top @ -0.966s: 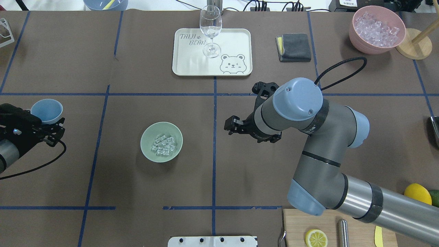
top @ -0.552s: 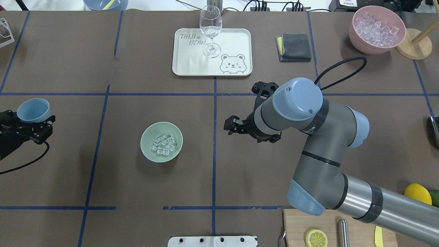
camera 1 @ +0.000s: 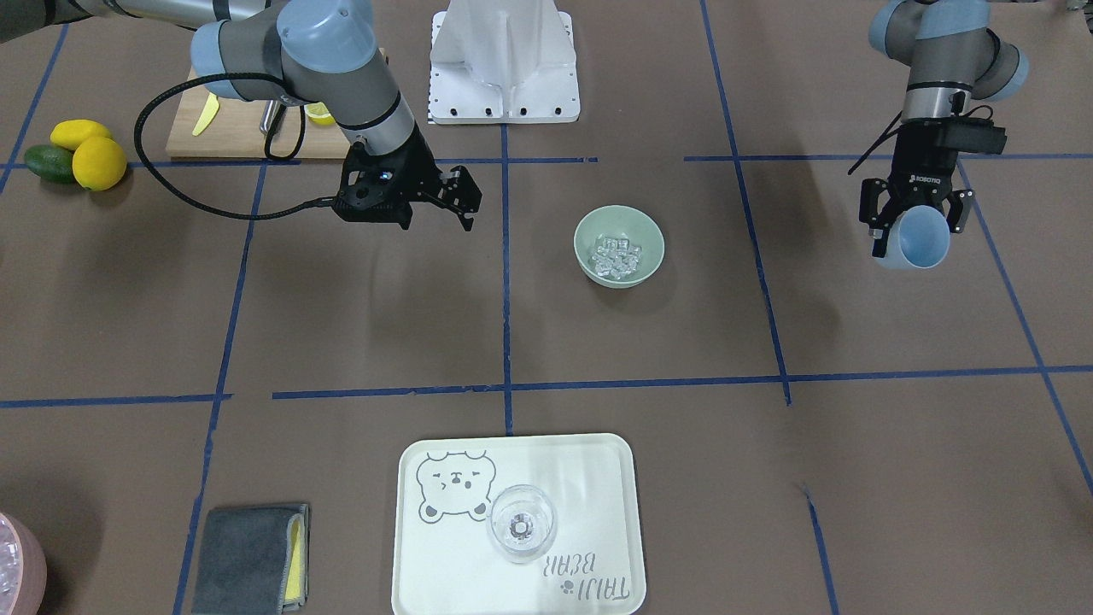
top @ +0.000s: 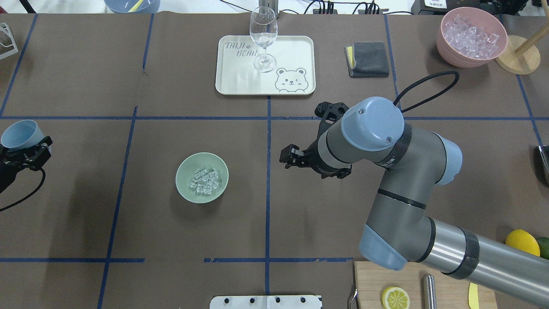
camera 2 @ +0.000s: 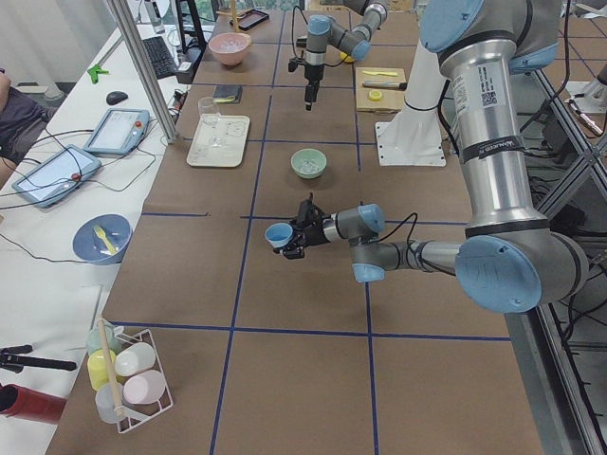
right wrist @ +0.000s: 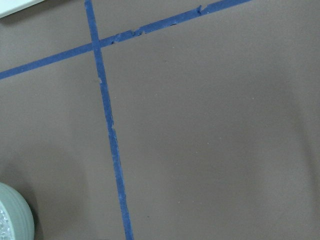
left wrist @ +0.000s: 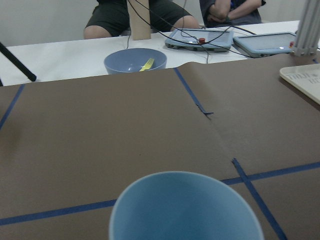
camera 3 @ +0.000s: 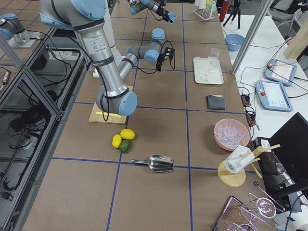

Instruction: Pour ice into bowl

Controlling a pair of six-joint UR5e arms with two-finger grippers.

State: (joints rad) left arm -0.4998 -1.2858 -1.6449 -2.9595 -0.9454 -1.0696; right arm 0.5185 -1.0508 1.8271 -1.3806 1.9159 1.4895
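The left hand is closed around a smooth, tapered light blue cup, its black fingers gripping the cup's wall and holding it off the matte brown paper of the desk, which is crossed by blue tape lines. Well off to that hand's right, the round sage-green bowl sits on the desk, plain and matte. The ice, a cluster of small glassy clear cubes, lies in its hollow. Beyond the bowl and nearer to it, the right hand hangs above the paper, its fingers spread apart and gripping nothing.
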